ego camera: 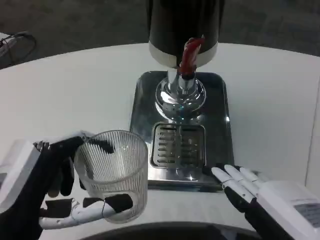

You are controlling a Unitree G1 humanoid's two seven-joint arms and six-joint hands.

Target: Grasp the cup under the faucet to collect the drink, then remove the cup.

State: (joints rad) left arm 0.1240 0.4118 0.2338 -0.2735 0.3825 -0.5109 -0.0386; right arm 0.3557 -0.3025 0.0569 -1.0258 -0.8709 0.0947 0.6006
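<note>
Ribbed glass cup (114,172), clear and empty as far as we can see, sits in our left hand (55,187) at the near left of the white table (65,95), raised off the surface by the look of it and tilted slightly toward the camera. Our left hand's dark fingers (107,204) wrap its lower wall from the front while others press the rim side, so the cup is clamped firmly rather than merely touched. We judge this grip is chosen to keep the mouth open upward for filling.

Just to the cup's right lies the steel drip tray (220,130), its slotted grate (178,145) set in the near half. The cup is left of the grate and not yet over it. Above the tray's far half hangs the chrome faucet (180,92), topped by a red tap lever (189,54) on the dark dispenser body (184,25). The lever stands upright and we see no stream falling.

Our right hand (260,195) hovers well above the near right corner of the tray, fingers (235,180) stretched forward and spread, holding nothing. We read it as waiting near the dispenser, perhaps to work the lever once the cup is in place.

By our judgement the grasp is done; carrying the cup rightward and back beneath the spout comes next, with the tray's raised edge the thing to clear.
</note>
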